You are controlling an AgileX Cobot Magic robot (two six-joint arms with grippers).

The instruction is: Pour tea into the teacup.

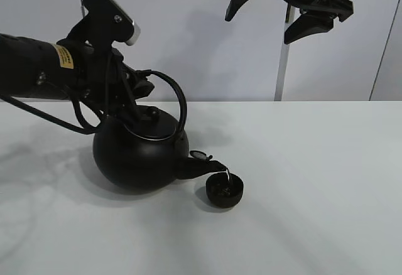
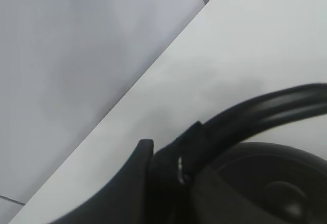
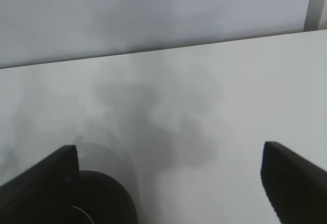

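Observation:
A large round black kettle (image 1: 137,156) with an arched handle (image 1: 176,96) is tilted toward the right, its spout (image 1: 202,163) over the small matte-black teacup (image 1: 225,191) on the white table. A thin stream runs from the spout into the cup. My left gripper (image 1: 129,96) is shut on the kettle's handle, which also shows in the left wrist view (image 2: 265,109) along with the lid (image 2: 276,183). My right gripper (image 1: 276,14) hangs open and empty high above the table, at the back right; its fingers (image 3: 291,175) show spread in the right wrist view.
The white table (image 1: 314,181) stretches wide around the kettle and cup. A grey wall with a vertical metal strip (image 1: 282,68) stands behind it. A black cable (image 1: 44,115) trails from the left arm.

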